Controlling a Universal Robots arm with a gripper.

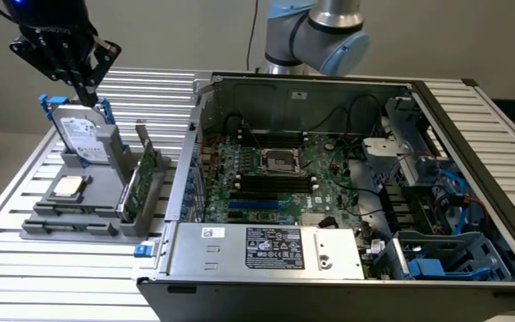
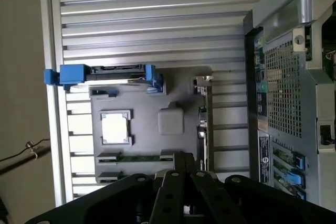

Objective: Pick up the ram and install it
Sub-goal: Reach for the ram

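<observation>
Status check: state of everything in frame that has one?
gripper: shut, empty, above the gray holder.
ram: upright in the holder, not picked up.
hard drive: upright in the holder.
computer case: open, side panel off.
memory slots: look empty.

2 ram (image 2: 139, 157), 1 hard drive (image 1: 83, 137), 1 processor (image 1: 68, 188), 1 case (image 1: 311, 100).
</observation>
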